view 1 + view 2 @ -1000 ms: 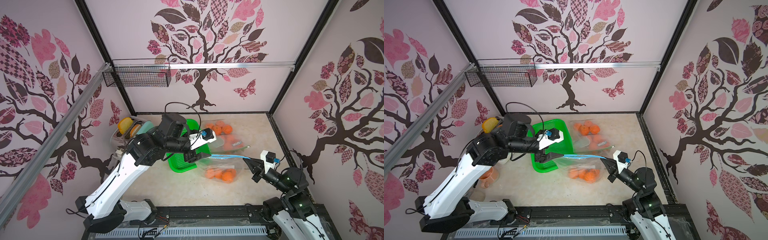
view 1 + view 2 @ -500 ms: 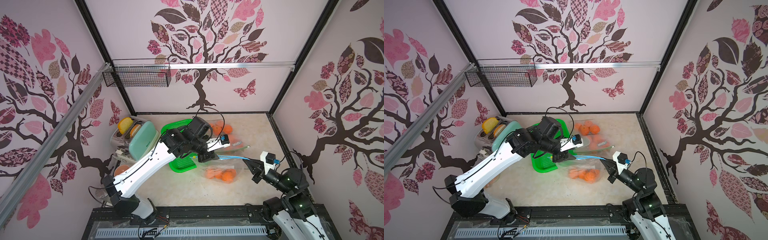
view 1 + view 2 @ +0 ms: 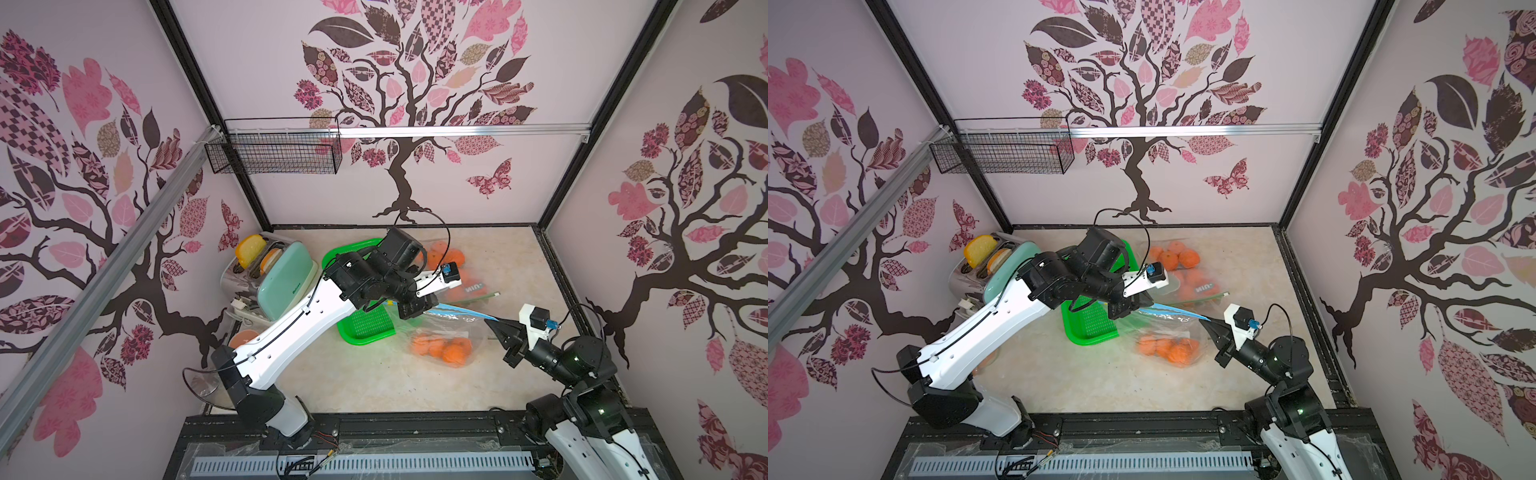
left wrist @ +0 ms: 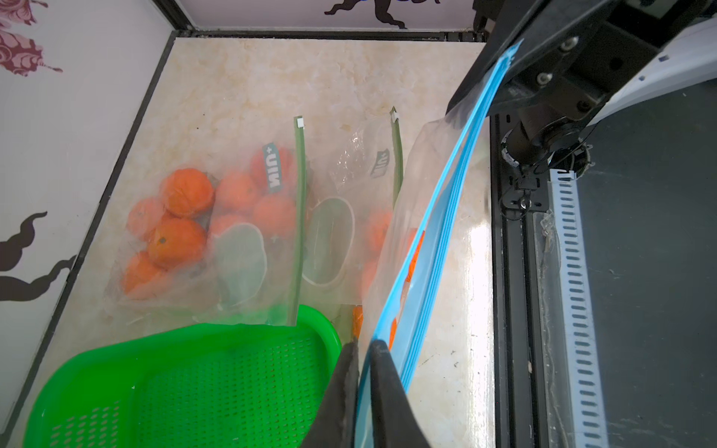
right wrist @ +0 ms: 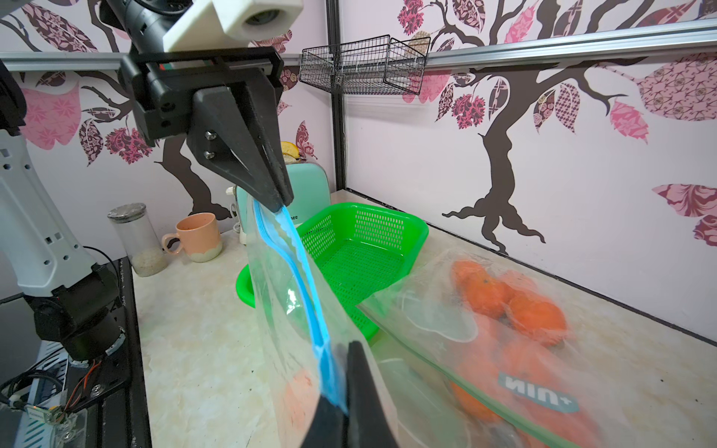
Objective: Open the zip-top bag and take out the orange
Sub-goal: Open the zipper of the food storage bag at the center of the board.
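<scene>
A clear zip-top bag (image 3: 446, 332) with a blue zip strip (image 3: 457, 310) hangs stretched between my two grippers, just above the table. Several oranges (image 3: 442, 348) sag in its bottom. My left gripper (image 3: 426, 309) is shut on the strip at the end by the green basket; in the left wrist view its tips (image 4: 361, 346) pinch a blue layer while other layers of the strip (image 4: 446, 217) pass outside one finger. My right gripper (image 3: 491, 324) is shut on the opposite corner, with blue strip pinched at its tips (image 5: 345, 351). The zip looks open along part of its length.
A green mesh basket (image 3: 357, 338) sits beside the bag. Two other green-zipped bags with oranges (image 4: 217, 232) (image 4: 361, 201) lie behind it. A mint toaster (image 3: 282, 276) stands at the left, with a mug (image 5: 196, 236) and a glass jar (image 5: 134, 236). A wire basket (image 3: 274, 158) hangs on the back wall.
My left arm swung from over the green basket to the bag's zip end, and its jaws went from open to shut on the strip. The right gripper kept its hold.
</scene>
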You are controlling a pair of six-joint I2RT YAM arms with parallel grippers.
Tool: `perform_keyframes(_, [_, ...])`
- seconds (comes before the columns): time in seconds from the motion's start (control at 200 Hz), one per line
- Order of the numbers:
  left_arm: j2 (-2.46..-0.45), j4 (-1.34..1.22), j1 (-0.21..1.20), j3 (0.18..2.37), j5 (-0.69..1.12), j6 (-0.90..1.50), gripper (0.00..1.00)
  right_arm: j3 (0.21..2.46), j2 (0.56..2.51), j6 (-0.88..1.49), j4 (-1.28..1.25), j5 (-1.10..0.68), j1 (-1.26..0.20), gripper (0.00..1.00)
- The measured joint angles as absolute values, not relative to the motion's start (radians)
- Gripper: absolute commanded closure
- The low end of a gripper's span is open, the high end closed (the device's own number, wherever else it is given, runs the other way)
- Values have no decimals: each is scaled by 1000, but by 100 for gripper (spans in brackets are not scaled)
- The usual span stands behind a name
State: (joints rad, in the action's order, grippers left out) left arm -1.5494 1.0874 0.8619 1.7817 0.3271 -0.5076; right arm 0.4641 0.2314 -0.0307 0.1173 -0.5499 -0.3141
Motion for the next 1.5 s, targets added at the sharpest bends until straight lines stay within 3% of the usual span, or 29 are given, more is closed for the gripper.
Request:
perform_keyframes(0.22, [-1538,1079,862,1725,361,-517,100,464,231,-31,131,-551,-319,99])
perform_keyframes(0.27, [-1529,1073,862,1701,369,-519,100,464,231,-32,137,-551,-319,87])
perform_keyframes(0.385, [-1492,1030,863,1641,361,-509,100,472,232,-28,169,-551,-319,39])
perform_keyframes(0.485, [-1431,968,865,1574,343,-493,100,530,237,-21,244,-551,-321,28])
perform_keyframes(0.75, [-1324,862,931,1459,308,-474,100,875,300,70,483,-528,-355,36])
perform_keyframes(0.945, [-1322,857,942,1439,311,-476,100,1066,567,77,595,-555,-368,38])
perform_keyframes(1.17, [-1321,855,944,1437,330,-479,100,1086,809,-2,725,-571,-401,39])
perform_keyframes(1.501, [-1319,862,947,1430,362,-493,100,1088,889,-149,781,-603,-494,38])
